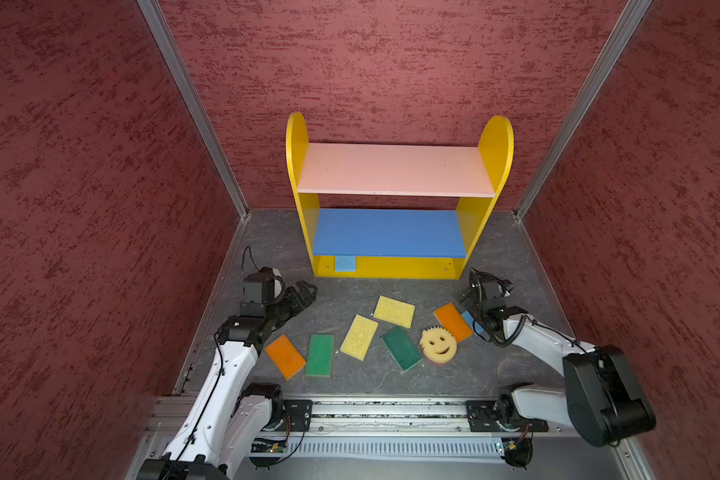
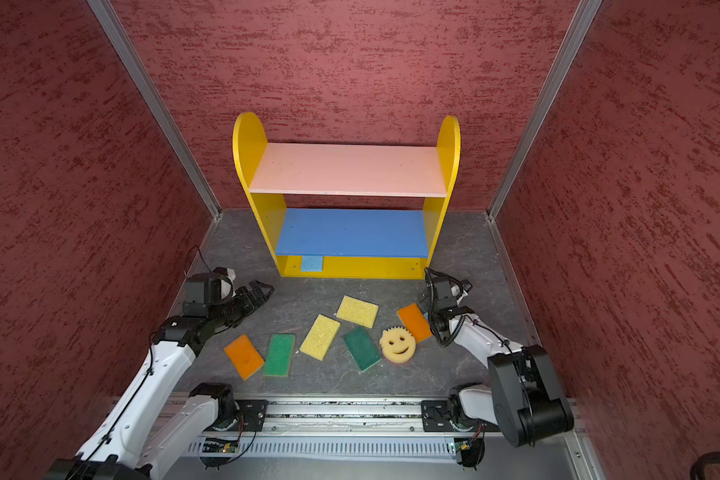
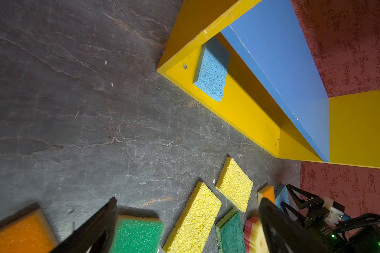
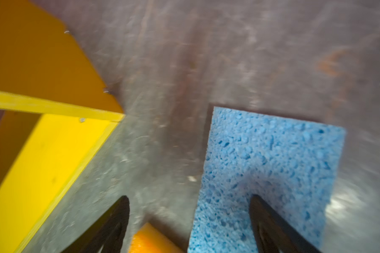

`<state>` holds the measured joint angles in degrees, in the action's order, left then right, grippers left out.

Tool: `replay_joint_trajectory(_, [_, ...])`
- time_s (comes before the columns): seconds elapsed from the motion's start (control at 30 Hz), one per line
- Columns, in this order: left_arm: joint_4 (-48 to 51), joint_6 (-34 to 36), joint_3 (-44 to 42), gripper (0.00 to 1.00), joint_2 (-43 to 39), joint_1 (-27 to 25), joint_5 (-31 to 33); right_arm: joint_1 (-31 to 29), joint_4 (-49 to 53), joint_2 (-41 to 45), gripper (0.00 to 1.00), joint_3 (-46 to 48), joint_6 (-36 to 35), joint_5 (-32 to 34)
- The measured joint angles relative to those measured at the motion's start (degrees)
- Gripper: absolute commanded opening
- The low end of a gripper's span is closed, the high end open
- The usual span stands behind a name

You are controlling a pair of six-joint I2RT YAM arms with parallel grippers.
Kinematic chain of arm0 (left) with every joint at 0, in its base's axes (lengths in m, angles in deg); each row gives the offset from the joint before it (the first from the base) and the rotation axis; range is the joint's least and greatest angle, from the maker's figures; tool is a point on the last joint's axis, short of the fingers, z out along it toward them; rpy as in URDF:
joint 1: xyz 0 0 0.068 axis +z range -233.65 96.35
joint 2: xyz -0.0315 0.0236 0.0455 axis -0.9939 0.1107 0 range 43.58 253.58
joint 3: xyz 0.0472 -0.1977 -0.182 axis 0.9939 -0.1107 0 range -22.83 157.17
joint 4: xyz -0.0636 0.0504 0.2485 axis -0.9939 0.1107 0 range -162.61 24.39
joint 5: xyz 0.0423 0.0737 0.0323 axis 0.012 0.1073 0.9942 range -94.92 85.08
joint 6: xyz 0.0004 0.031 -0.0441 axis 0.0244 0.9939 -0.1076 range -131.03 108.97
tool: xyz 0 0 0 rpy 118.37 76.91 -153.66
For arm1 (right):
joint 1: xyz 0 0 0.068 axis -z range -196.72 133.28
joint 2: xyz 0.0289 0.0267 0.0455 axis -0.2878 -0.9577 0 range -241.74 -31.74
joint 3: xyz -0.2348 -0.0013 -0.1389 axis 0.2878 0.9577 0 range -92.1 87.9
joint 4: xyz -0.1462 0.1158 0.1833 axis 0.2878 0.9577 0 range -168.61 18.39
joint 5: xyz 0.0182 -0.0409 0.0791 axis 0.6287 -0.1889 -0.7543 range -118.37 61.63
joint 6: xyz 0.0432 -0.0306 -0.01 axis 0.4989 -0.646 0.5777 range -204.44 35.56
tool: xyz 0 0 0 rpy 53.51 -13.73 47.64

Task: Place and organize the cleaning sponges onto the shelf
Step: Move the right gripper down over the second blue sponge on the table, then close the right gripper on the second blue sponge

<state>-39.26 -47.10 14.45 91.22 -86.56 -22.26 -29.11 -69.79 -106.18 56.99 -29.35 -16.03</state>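
1. One piece is already in place. A light blue rectangular foam sponge [image 1: 345, 263] lies flat on the yellow base board [image 1: 412, 268] of the small three-tier shelf with yellow round-topped side panels [image 1: 496, 145], near the left end and close to the front edge.
2. The pink top board [image 1: 391, 168] and the blue middle board [image 1: 387, 232] carry nothing.
3. Eight sponges are left on the dark grey stone-patterned tabletop [image 1: 350, 297] in front of the shelf. From left to right they are an orange rectangle [image 1: 284, 356], a light green rectangle [image 1: 320, 354], two yellow rectangles [image 1: 359, 336] [image 1: 394, 311], a dark green rectangle [image 1: 401, 348], the round yellow smiley sponge with a pink underside [image 1: 438, 344], a second orange rectangle [image 1: 453, 321] and a second blue rectangle [image 4: 272, 153].
4. The right tool [image 4: 189, 197] is low over this second blue rectangle with its jaws apart. One finger [image 4: 270, 223] is above the foam and the other is over bare tabletop beside it. It is not clamped on the sponge. The wrist view is blurred, so I cannot tell if a finger touches the foam.
5. The left tool [image 1: 304, 291] has its jaws wide apart and holds nothing. It hangs above the tabletop, near the left front corner of the shelf.
6. In my judgement the task is at an early stage, with one sponge of nine on the shelf. The step in hand seems to be the pick of the second blue rectangle. All other sponges wait to be placed and ordered.
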Motion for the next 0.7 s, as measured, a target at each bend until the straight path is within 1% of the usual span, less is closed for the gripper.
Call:
replay_joint_trajectory(0.17, [0.0, -0.1, 0.0, 0.99, 0.0, 0.0, -0.3, 0.0, 0.4, 0.7, 0.83, -1.3, -3.3, -2.6])
replay_joint_trajectory(0.23, [0.0, -0.1, 0.0, 0.99, 0.1, 0.1, -0.3, 0.0, 1.5, 2.7, 0.84, -0.7, -3.7, -2.7])
replay_joint_trajectory(0.33, [0.0, -0.1, 0.0, 0.99, 0.1, 0.1, -0.4, 0.4, 5.2, 8.5, 0.84, 0.6, -3.9, -2.4])
replay_joint_trajectory(0.43, [-0.4, -0.1, 0.0, 0.99, 0.5, 0.1, -0.5, 3.1, 9.2, 13.8, 0.86, 2.0, -4.0, -2.2])
replay_joint_trajectory(0.5, [-0.8, -0.1, 0.0, 1.0, 1.1, 0.1, -0.6, 5.7, 10.9, 15.6, 0.87, 3.2, -4.3, -2.5])
replay_joint_trajectory(0.6, [-1.4, -0.3, 0.0, 1.0, 2.3, 0.1, -0.9, 9.6, 12.2, 16.0, 0.87, 5.9, -4.7, -3.8])
replay_joint_trajectory(0.7, [-1.6, -0.4, 0.0, 0.98, 2.9, 0.1, -1.5, 11.1, 11.9, 13.9, 0.83, 8.6, -5.2, -6.0])
